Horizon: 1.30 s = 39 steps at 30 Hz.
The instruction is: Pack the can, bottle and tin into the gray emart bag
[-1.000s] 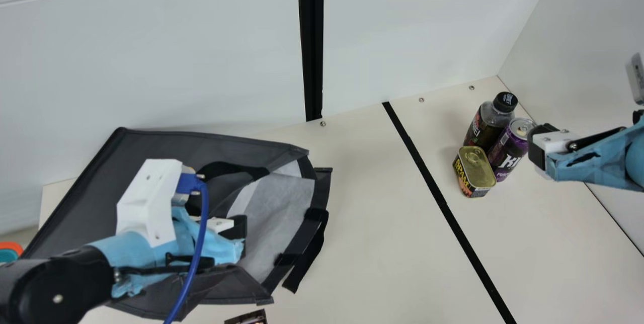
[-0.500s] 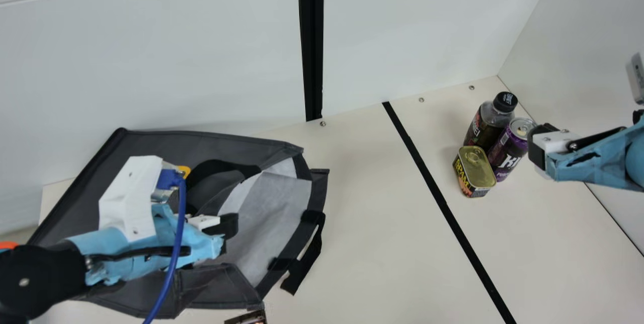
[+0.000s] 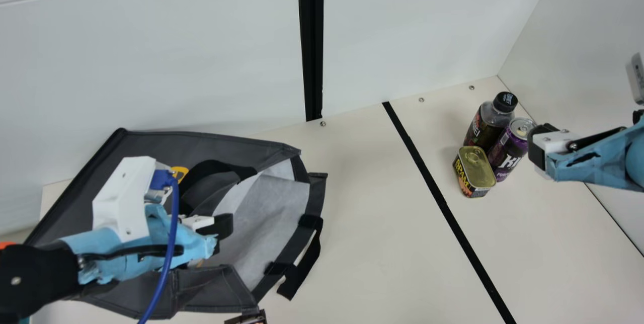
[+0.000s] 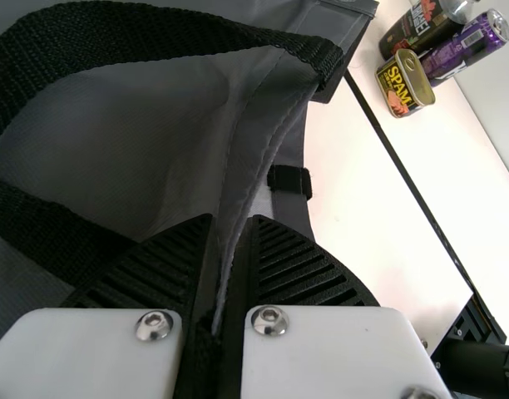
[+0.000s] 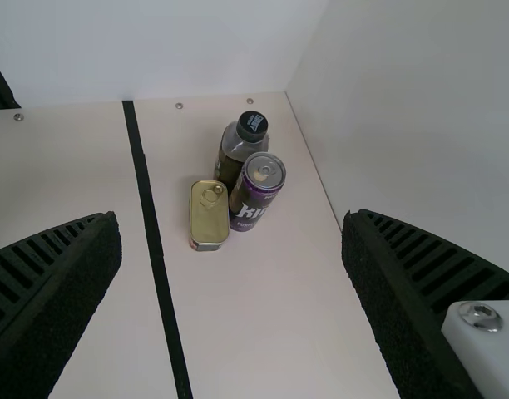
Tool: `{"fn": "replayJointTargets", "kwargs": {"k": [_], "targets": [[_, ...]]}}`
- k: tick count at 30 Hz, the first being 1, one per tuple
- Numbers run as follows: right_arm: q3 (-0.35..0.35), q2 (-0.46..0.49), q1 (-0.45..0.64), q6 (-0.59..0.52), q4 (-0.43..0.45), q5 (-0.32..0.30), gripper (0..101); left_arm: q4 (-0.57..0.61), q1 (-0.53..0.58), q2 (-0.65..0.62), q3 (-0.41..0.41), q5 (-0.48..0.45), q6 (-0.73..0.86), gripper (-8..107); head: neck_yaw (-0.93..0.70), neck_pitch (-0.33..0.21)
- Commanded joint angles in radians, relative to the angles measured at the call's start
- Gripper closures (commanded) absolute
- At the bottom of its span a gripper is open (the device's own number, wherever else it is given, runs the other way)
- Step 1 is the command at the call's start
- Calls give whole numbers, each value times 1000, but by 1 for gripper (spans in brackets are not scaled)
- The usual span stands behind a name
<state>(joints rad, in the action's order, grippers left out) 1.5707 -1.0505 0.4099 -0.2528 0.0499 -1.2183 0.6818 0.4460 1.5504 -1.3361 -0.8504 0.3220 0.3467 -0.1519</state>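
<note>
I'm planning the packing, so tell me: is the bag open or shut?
Open: the bag gapes, showing its pale lining, and the left pincer grips its edge.

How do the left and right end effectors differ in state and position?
- Grip: the left end effector is clamped on an edge of the gray bag; the right end effector is wide open with nothing between its fingers.
- Position: left is at the bag; right is over on the side of the can, bottle and tin.
Shared: both have black ribbed fingers, and neither holds an item to pack.
</note>
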Motion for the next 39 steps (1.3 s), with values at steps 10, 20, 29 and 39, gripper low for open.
{"fn": "replayJointTargets", "kwargs": {"k": [10,20,29,39], "targets": [[0,0,0,0,0,0,10,0,0,0,0,0,0,89,2,-23],[0,0,0,0,0,0,10,0,0,0,0,0,0,89,2,-23],[0,0,0,0,0,0,10,0,0,0,0,0,0,89,2,-23],[0,0,0,0,0,0,10,0,0,0,0,0,0,89,2,-23]]}}
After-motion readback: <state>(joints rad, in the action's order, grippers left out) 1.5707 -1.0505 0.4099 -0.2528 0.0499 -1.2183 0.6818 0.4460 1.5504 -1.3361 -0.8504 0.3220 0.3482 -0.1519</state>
